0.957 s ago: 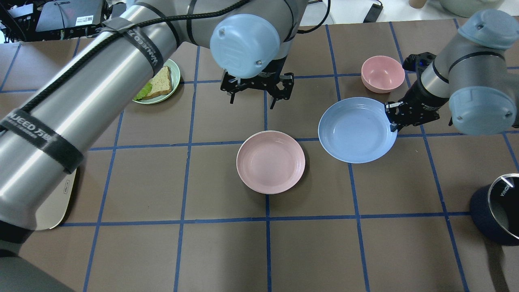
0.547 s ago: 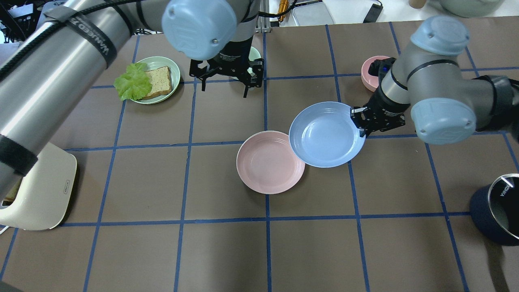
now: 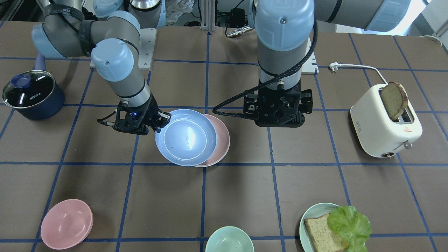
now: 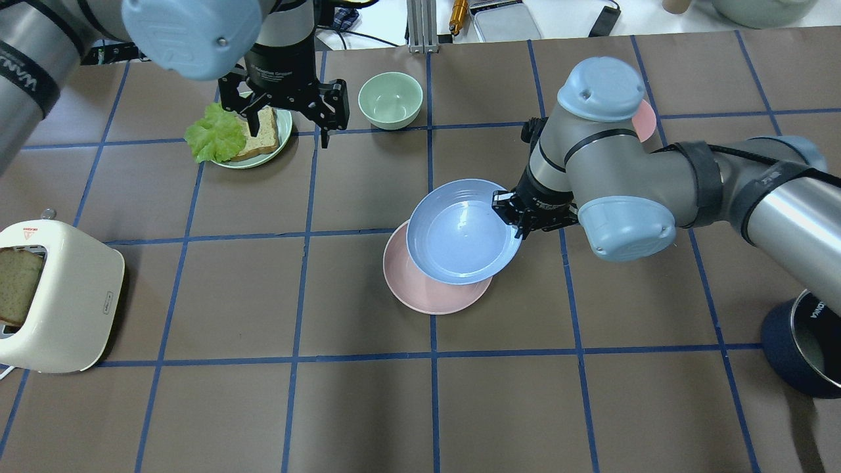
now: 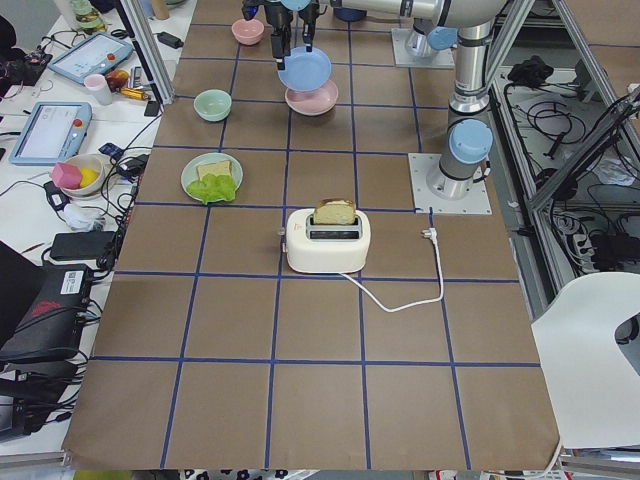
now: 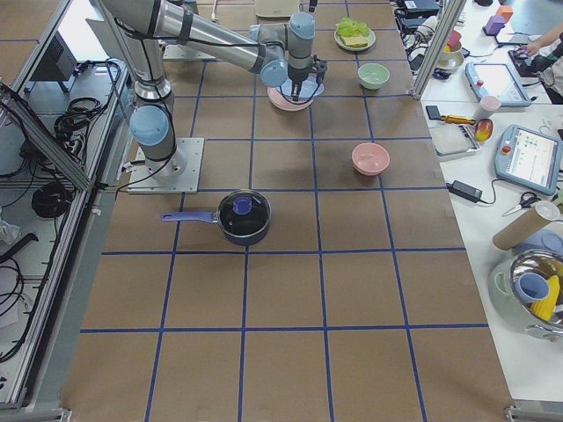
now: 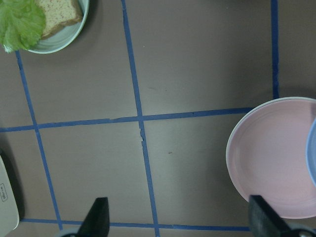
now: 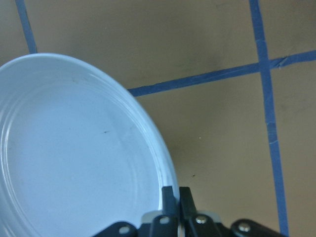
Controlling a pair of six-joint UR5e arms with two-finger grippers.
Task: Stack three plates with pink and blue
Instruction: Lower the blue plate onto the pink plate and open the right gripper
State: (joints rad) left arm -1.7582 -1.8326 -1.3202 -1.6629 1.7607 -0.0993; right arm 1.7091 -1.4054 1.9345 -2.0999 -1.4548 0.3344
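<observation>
The blue plate (image 4: 460, 233) hangs mid-table, overlapping the pink plate (image 4: 427, 297) and offset toward the far right. The right gripper (image 4: 511, 213) is clamped on its rim. The left gripper (image 4: 289, 131), jaws wide apart, hovers over bare table between the bread-and-lettuce plate (image 4: 256, 162) and the pink plate, well apart. The toaster (image 4: 66, 309) at the left edge holds bread.

A long counter (image 4: 361, 414) covered in brown paper and ruled into squares by blue tape (image 4: 434, 407) fills a workshop bay. Even overhead light leaves only soft shadows on the paper. Slanting aluminium frame posts (image 5: 141, 50) stand along one edge, beside a cluttered white side bench (image 5: 25, 205). On the opposite side, black cables (image 5: 590, 110) trail across a grey floor (image 5: 600, 235), near a white rounded chair (image 5: 590, 340).
</observation>
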